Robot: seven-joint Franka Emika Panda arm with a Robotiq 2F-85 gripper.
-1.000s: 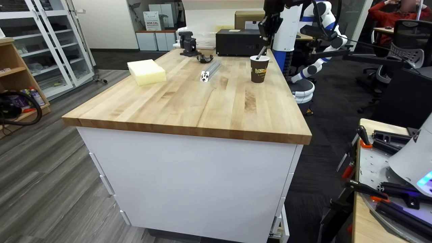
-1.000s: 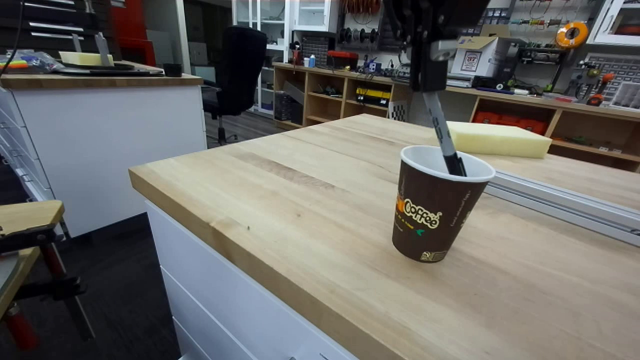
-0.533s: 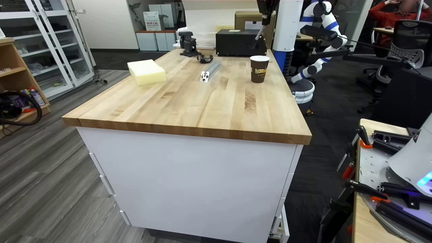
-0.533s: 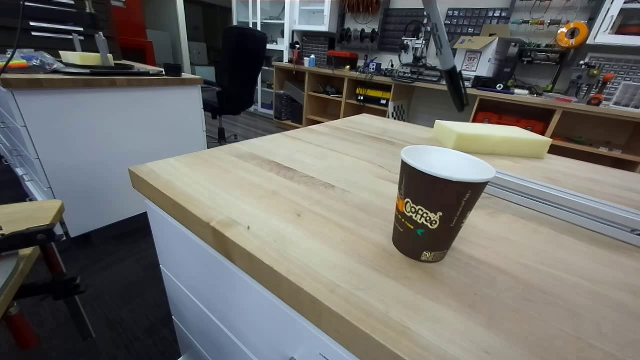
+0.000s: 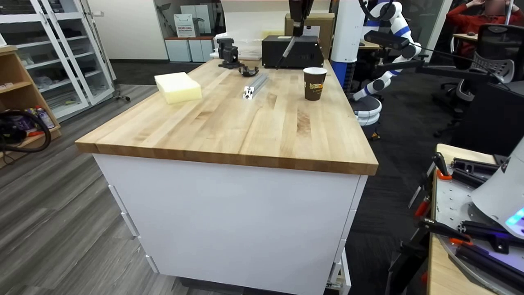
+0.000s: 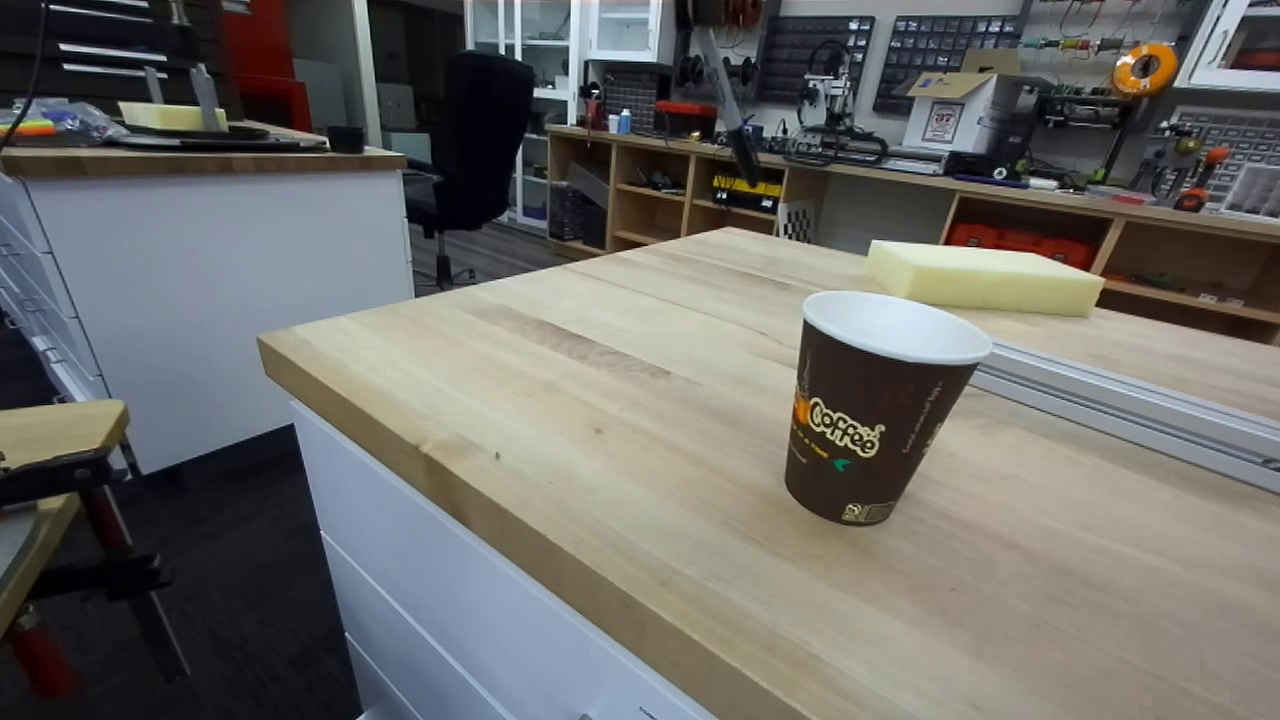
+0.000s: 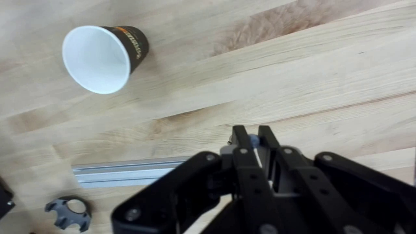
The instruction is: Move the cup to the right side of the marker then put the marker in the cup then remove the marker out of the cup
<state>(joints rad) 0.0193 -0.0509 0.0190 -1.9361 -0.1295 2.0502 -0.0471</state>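
Foam block (image 5: 178,87): lay furthest left on the wooden tabletop (image 5: 229,133) in an exterior view, seemingly no part of the job.
Metal rail (image 5: 257,84): lay next along, touching neither the foam block nor the cup (image 5: 315,85); its purpose there could not be told.
Marker (image 5: 288,48): hung tilted in the air, dark end lowermost, clear of the cup in both exterior views. Its upper part was in the grip, presumably so the lower length could pass the cup's rim freely.
Gripper (image 7: 252,131): jaws stood narrow, holding the marker between them. Likely the last step, with the marker out of the cup and perhaps only a laying-down left; letting go at that height would probably have let it roll.
Cup: stood upright at the marker's right in both exterior views, which suited the task's first demand. Its mouth faced up, likely so the marker could go in and out from above; the wrist view showed no marker inside. Unheld and light-looking, it might have tipped if brushed.
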